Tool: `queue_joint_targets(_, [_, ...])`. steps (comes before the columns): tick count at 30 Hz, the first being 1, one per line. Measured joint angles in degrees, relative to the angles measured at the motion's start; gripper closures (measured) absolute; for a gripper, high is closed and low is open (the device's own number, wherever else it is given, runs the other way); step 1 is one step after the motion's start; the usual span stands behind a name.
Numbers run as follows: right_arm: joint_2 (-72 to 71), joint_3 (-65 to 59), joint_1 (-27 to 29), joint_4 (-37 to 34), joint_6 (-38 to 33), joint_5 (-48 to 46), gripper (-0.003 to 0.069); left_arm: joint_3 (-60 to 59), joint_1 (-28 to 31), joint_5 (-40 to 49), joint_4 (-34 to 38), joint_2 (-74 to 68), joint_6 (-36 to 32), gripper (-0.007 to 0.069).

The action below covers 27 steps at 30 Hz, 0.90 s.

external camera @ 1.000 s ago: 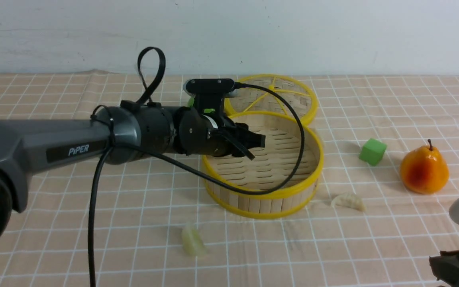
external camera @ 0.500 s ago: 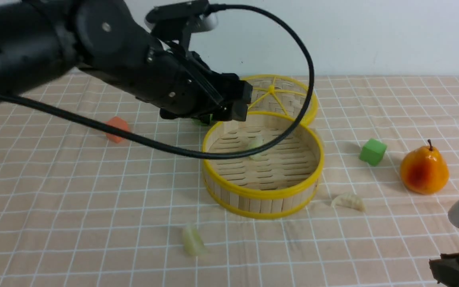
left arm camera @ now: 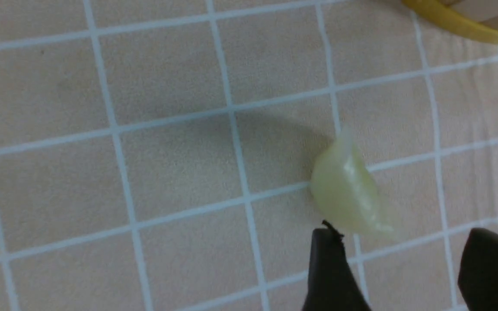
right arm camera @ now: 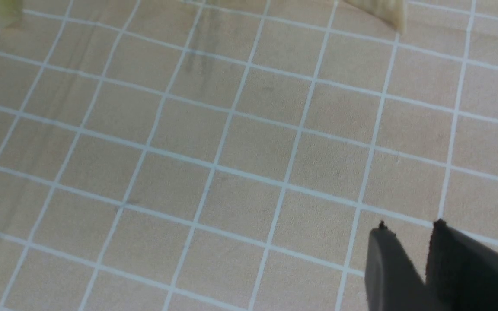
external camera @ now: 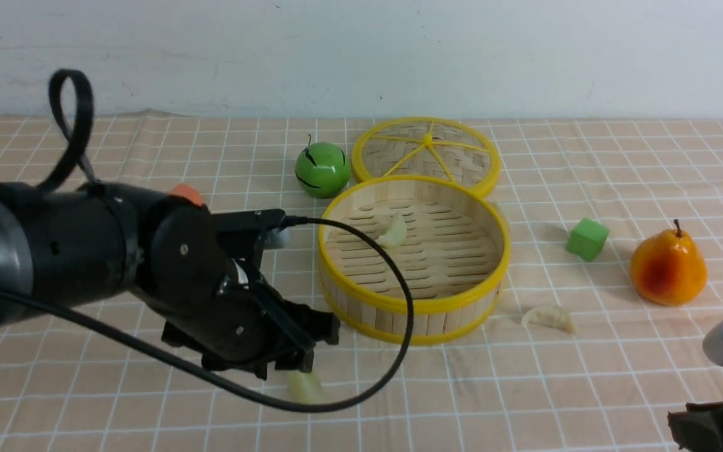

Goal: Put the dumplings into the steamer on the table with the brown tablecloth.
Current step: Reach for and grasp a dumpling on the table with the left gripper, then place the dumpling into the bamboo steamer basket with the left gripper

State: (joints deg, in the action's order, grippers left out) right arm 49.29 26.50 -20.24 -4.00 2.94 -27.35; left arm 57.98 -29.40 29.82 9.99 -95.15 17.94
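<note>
Dumpling [left arm camera: 346, 196] by left gripper [left arm camera: 400, 235] (jaws apart)

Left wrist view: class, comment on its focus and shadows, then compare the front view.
Left wrist view: the dumpling is soft-edged and slightly blurred, with a faint diffuse shadow beside it on the tablecloth; front view: the steamer is crisp under even light, no strong glare.

No lettering, brand mark, number or sign is legible in any view: neither the steamer [external camera: 412, 317] nor the brown tablecloth [external camera: 587, 389], with its plain white grid, carries readable writing.
</note>
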Motion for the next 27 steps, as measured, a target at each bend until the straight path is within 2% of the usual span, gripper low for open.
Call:
queue_joint_targets(4, [0.0,0.0,0.0,-0.1,0.0,0.1,0.0504,-0.1,0.0,-5.2,0.8,-3.9,0.1,0.0229])
queue_joint_targets(8, [0.0,0.0,0.0,-0.2,0.0,0.1,0.0501,-0.2,0.0,-6.2,1.0,-7.1,-1.4,0.0239])
queue_joint_targets(10, [0.0,0.0,0.0,-0.2,0.0,0.1,0.0499,-0.3,0.0,-6.1,1.4,-8.3,-3.1,0.0284])
queue_joint_targets(12, [0.0,0.0,0.0,-0.2,0.0,0.1,0.0497,-0.2,0.0,-6.3,1.9,-8.3,-4.7,0.0372])
queue_joint_targets(14, [0.0,0.0,0.0,-0.2,0.0,0.1,0.0496,-0.2,0.0,-6.4,1.9,-8.3,-5.6,0.0393])
queue_joint_targets(17, [0.0,0.0,0.0,-0.2,0.0,0.1,0.0493,0.5,0.0,-4.5,1.9,-7.7,-7.0,0.0397])
queue_joint_targets(23, [0.0,0.0,0.0,-0.2,0.0,0.1,0.0489,7.1,-0.2,7.0,4.2,-1.0,-11.1,0.0409])
queue_joint_targets(27, [0.0,0.0,0.0,-0.2,0.0,0.5,0.0482,15.6,-0.8,5.0,8.7,2.2,-17.9,0.0409])
